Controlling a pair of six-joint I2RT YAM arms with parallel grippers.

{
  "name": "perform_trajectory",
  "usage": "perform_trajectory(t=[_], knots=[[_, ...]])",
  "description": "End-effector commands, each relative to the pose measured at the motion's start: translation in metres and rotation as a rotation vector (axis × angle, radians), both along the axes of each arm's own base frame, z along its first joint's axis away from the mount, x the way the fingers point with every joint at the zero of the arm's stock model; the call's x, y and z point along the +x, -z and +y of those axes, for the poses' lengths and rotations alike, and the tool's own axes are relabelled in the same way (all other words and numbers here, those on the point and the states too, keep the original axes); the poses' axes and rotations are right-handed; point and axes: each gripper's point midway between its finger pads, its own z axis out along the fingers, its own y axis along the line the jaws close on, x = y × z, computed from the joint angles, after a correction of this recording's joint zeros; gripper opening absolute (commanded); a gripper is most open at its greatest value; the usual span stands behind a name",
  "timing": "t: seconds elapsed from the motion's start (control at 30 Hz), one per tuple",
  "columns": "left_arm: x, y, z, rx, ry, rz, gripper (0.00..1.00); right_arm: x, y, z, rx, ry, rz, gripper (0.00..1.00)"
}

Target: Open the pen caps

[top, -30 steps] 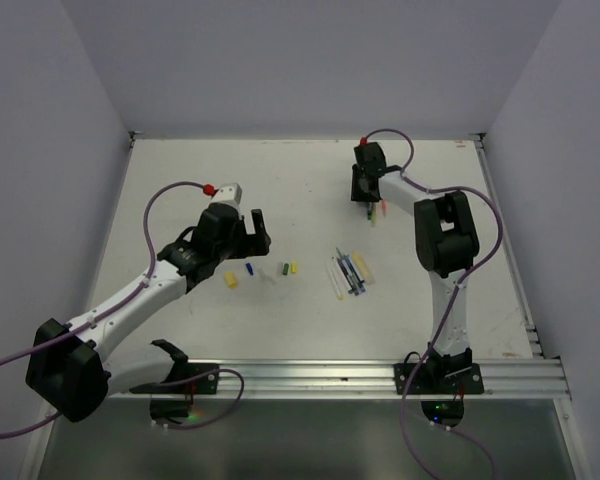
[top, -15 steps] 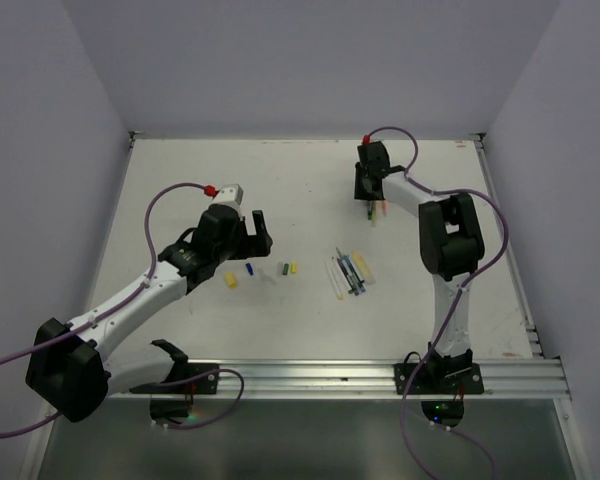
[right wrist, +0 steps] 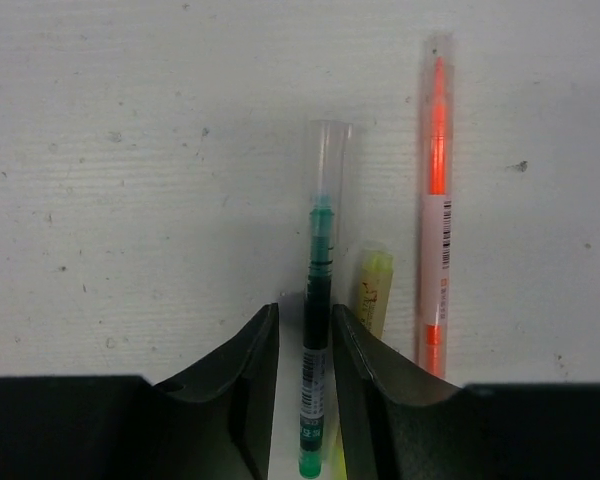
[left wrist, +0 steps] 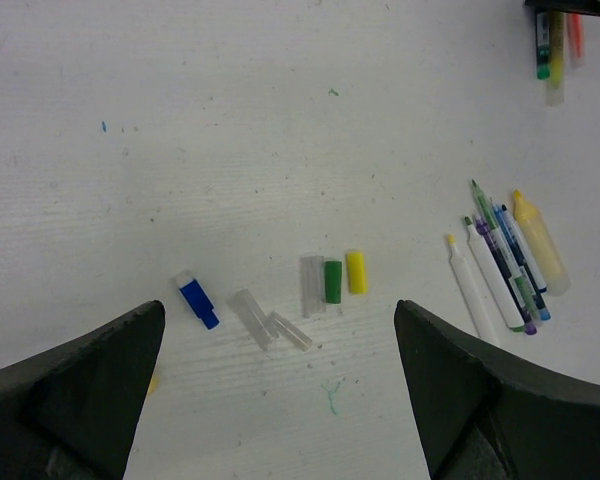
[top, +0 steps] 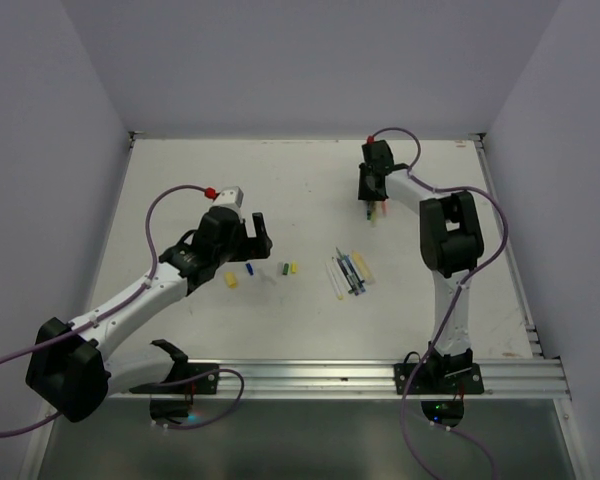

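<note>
Straddling the green pen low on its barrel, my right fingers stand narrowed but not yet pinching, which should leave its clear cap free for pulling. My left fingers hang wide apart, grasping nothing. The left wrist view shows the blue cap, green cap and yellow cap clearly, loose on the tabletop.
</note>
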Motion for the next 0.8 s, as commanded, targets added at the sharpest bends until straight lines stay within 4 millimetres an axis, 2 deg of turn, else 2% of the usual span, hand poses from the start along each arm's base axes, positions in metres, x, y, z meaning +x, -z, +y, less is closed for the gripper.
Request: perform_trajectory(t=[0.0, 0.13, 0.27, 0.37, 0.4, 0.47, 0.5, 0.57, 0.6, 0.63, 0.7, 0.73, 0.77], knots=[[0.005, -0.007, -0.003, -0.016, 0.013, -0.041, 1.00, 0.005, 0.004, 0.008, 0.029, -0.033, 0.024, 0.31], [0.006, -0.009, -0.005, -0.025, 0.018, -0.046, 1.00, 0.000, 0.016, 0.008, 0.025, -0.037, 0.065, 0.29], [0.006, -0.013, -0.008, -0.044, 0.030, -0.053, 1.00, -0.007, 0.017, 0.019, 0.046, -0.081, 0.082, 0.16], [0.007, -0.022, -0.016, -0.091, 0.050, -0.077, 1.00, -0.016, 0.009, 0.053, 0.090, -0.201, 0.059, 0.03], [0.007, -0.023, -0.018, -0.107, 0.054, -0.079, 1.00, -0.017, -0.006, 0.063, 0.110, -0.240, 0.027, 0.00], [0.008, -0.032, -0.026, -0.151, 0.075, -0.103, 1.00, -0.027, -0.016, 0.091, 0.163, -0.316, -0.010, 0.00], [0.008, -0.036, -0.028, -0.168, 0.078, -0.112, 1.00, -0.030, -0.034, 0.100, 0.182, -0.342, -0.050, 0.00], [0.010, -0.047, -0.034, -0.203, 0.095, -0.137, 1.00, -0.044, -0.048, 0.127, 0.224, -0.419, -0.097, 0.00], [0.011, -0.052, -0.036, -0.217, 0.097, -0.147, 1.00, -0.049, -0.071, 0.136, 0.240, -0.451, -0.148, 0.00], [0.013, -0.057, -0.036, -0.226, 0.096, -0.160, 1.00, -0.054, -0.080, 0.144, 0.254, -0.474, -0.172, 0.00], [0.013, -0.069, -0.044, -0.268, 0.130, -0.185, 0.99, -0.076, -0.091, 0.163, 0.305, -0.544, -0.193, 0.00], [0.010, -0.075, -0.048, -0.292, 0.150, -0.195, 0.99, -0.085, -0.113, 0.168, 0.333, -0.572, -0.235, 0.00], [0.013, -0.085, -0.051, -0.320, 0.163, -0.229, 0.99, -0.099, -0.114, 0.173, 0.357, -0.600, -0.252, 0.00]])
